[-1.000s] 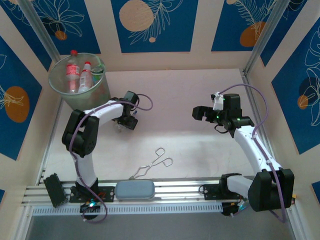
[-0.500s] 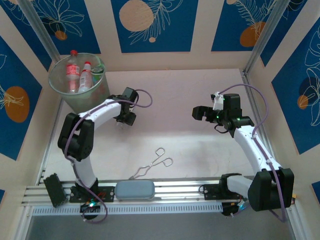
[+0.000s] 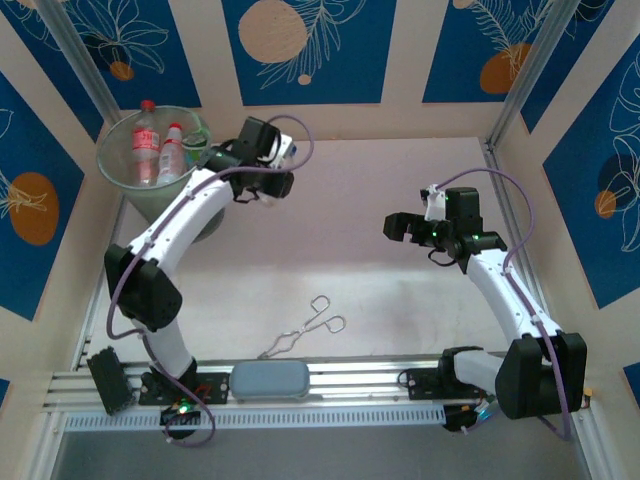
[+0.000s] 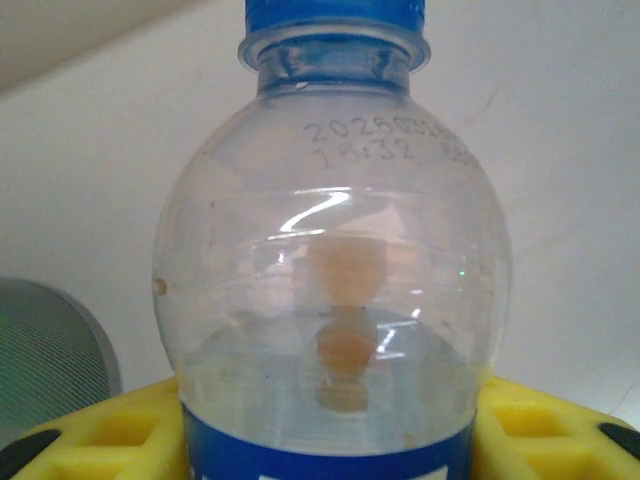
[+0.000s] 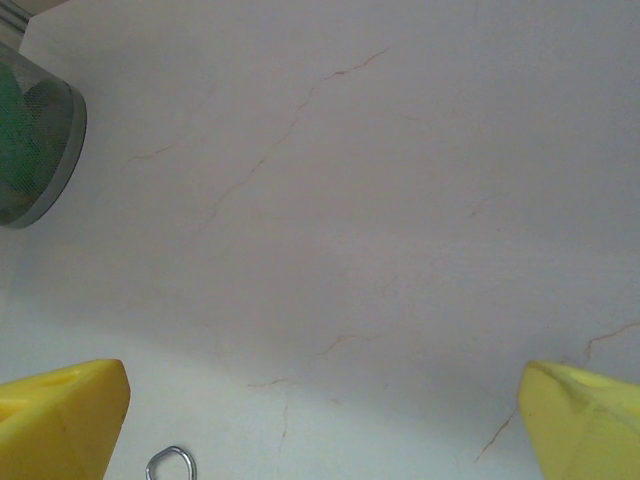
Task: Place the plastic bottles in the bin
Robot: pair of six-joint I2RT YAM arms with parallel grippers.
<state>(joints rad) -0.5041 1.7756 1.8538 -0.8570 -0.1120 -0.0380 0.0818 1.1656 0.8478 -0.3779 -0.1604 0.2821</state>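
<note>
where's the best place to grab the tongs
Grip the tongs at the thin crossed middle, from straight above, squeezing across the shaft. They lie flat and diagonal on the table, loop handles toward the far side.

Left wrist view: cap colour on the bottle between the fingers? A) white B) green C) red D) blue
D: the bottle gripped in the left gripper has a blue cap, and its label band is blue too.
</note>
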